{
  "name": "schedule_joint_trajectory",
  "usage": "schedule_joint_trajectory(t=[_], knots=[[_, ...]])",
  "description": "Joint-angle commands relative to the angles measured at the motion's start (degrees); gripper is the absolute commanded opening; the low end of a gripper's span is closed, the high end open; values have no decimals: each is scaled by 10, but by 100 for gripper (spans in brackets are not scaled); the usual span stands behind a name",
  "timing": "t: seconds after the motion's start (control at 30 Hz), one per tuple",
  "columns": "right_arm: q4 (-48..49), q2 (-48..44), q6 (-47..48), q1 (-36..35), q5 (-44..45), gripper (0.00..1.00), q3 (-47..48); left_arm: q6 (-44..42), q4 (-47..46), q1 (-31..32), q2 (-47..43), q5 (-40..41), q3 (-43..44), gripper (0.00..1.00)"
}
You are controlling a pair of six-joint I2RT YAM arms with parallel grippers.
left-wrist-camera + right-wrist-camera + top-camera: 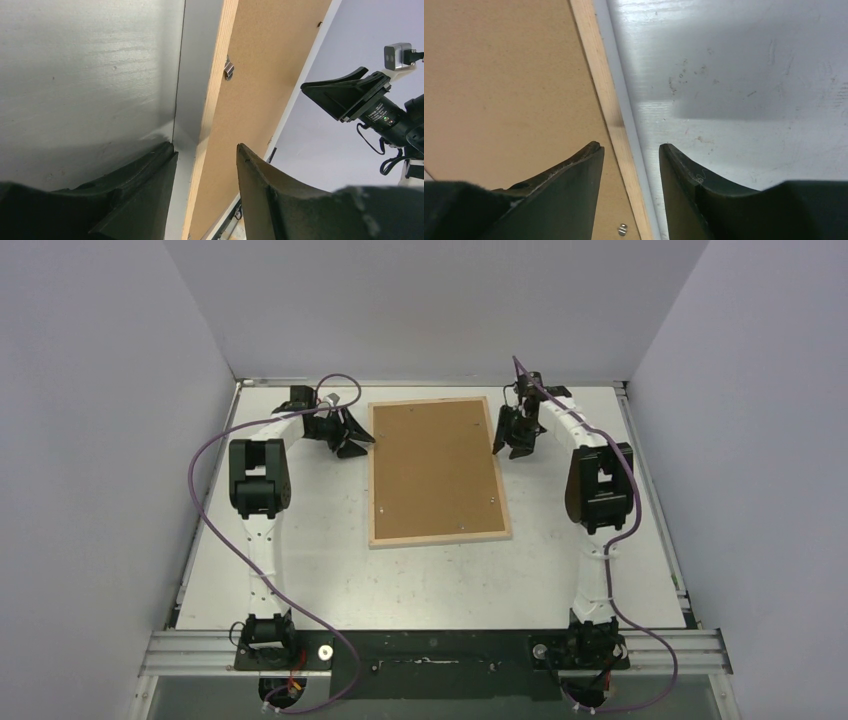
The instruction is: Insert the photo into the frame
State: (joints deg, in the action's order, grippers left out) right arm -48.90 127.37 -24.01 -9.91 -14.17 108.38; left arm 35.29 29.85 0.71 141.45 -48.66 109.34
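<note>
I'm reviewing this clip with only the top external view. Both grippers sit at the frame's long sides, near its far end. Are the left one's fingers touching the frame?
Observer: The left wrist view shows no contact. The left gripper is open, and its fingers straddle the pale wood rim of the frame with a gap on either side.
Operator: And the right one?
Observer: The right wrist view shows much the same. The right gripper is open astride the rim, one finger over the brown backing board and the other over the table.
</note>
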Motion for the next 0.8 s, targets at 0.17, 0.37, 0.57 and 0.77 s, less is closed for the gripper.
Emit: schedule_joint_trajectory(t=[0.17,0.37,0.57,0.77], knots=[[-8,-10,30,-16,53,35,-14,-41,43,1,2,60,-30,48],[-22,3,50,-32,57,36,-12,-38,40,3,0,58,-40,47],[-35,16,61,-44,72,38,-10,-31,31,9,1,56,-46,47],[-28,7,62,-46,75,41,-12,-29,29,9,1,56,-49,47]])
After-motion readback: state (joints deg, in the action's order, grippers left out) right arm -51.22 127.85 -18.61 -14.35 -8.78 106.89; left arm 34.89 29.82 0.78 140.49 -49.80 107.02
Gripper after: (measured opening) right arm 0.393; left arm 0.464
